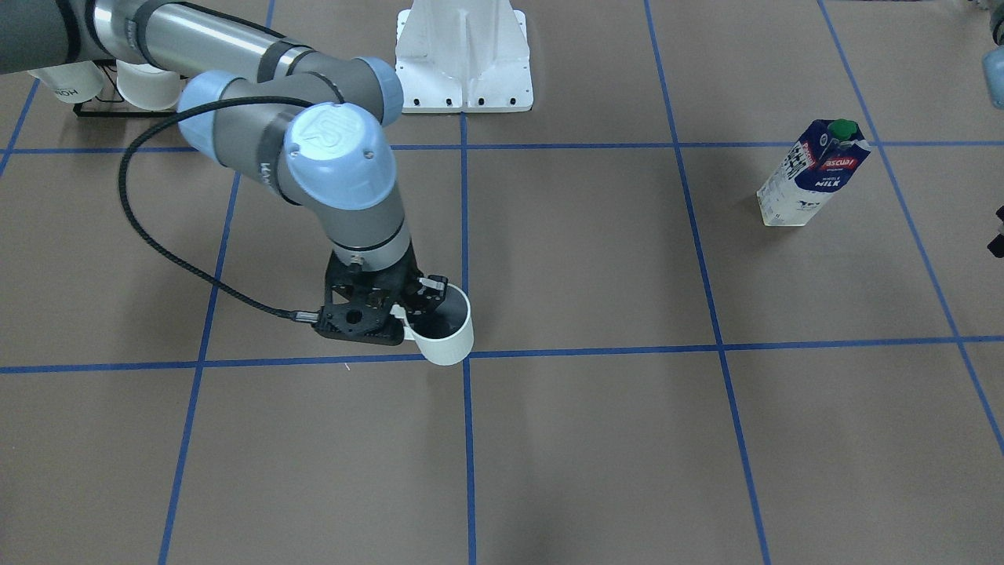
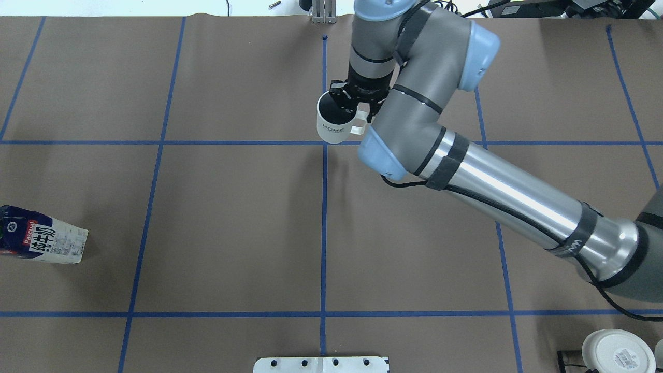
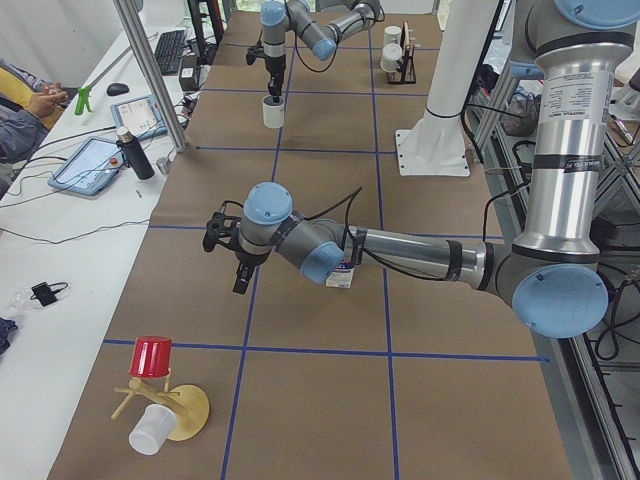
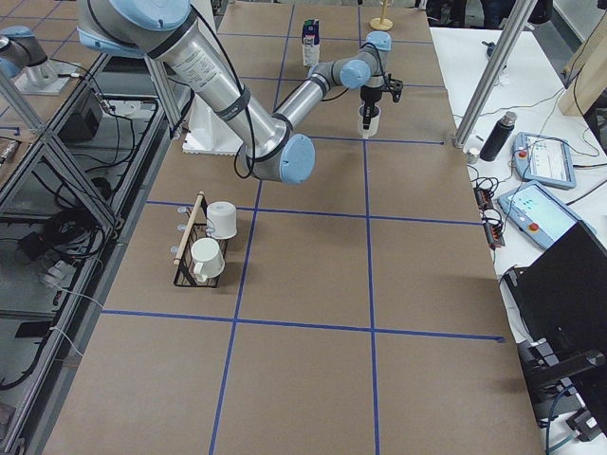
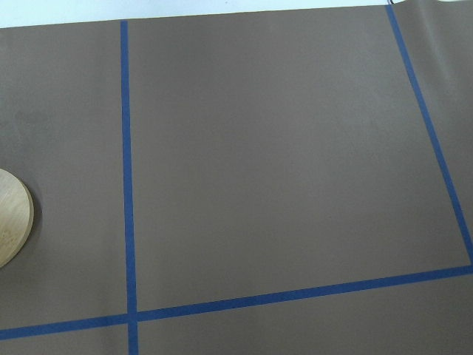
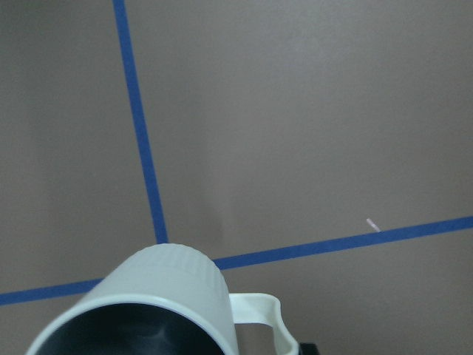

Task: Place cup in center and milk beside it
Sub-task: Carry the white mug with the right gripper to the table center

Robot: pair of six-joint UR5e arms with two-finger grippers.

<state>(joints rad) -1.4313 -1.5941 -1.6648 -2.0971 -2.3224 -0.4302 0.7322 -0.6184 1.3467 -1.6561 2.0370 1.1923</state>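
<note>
The cup (image 1: pixel 449 336) is white with a dark inside and a small loop handle. It is upright at a blue tape crossing in the table's middle column, and it is held clear of the table. My right gripper (image 1: pixel 417 304) is shut on its rim beside the handle, one finger inside. Both also show in the overhead view: the cup (image 2: pixel 331 126) and the gripper (image 2: pixel 354 105). The right wrist view shows the cup (image 6: pixel 159 303) at its bottom edge. The milk (image 1: pixel 812 174) stands upright far off on my left side (image 2: pixel 45 241). My left gripper (image 3: pixel 230 252) hovers over the table; I cannot tell if it is open.
A black rack with white mugs (image 1: pixel 118 85) stands at my right rear (image 2: pixel 616 351). The white arm mount (image 1: pixel 463 59) is at the table's back middle. A wooden stand with a red cup (image 3: pixel 150 357) is at the left end; its base (image 5: pixel 11 214) shows below my left wrist.
</note>
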